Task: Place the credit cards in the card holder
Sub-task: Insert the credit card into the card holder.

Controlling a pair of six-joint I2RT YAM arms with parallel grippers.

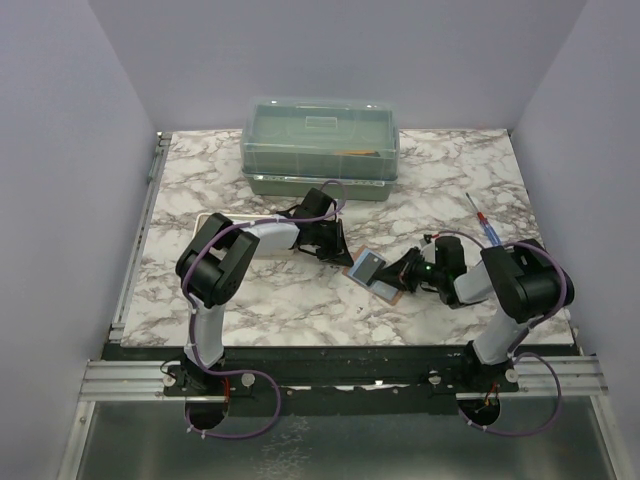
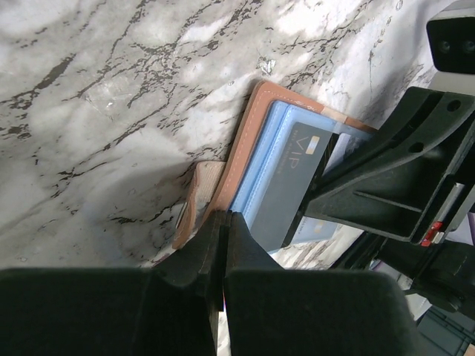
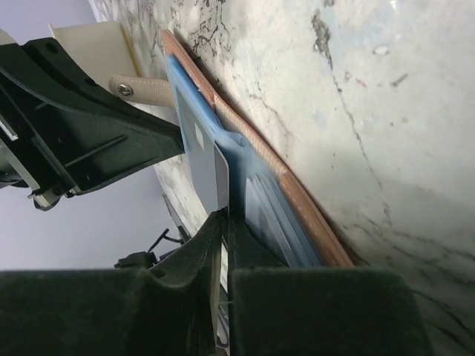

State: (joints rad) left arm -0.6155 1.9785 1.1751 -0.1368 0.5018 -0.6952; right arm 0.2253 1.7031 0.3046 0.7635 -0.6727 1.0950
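My right end effector (image 3: 223, 216) pinches narrow on a grey credit card (image 2: 292, 187), half inside the open card holder (image 1: 372, 272). My left end effector (image 2: 223, 225) sits closed at its tab-side edge. The green box (image 1: 322, 145) stands well beyond it.

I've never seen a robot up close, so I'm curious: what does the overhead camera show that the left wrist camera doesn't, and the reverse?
Only overhead: the green lidded box, the red-handled tool, and the left arm and right arm whole. Only the left wrist: the VIP lettering on the grey card and the snap tab. Both: the open brown card holder on the marble table, with the right claw at the card.
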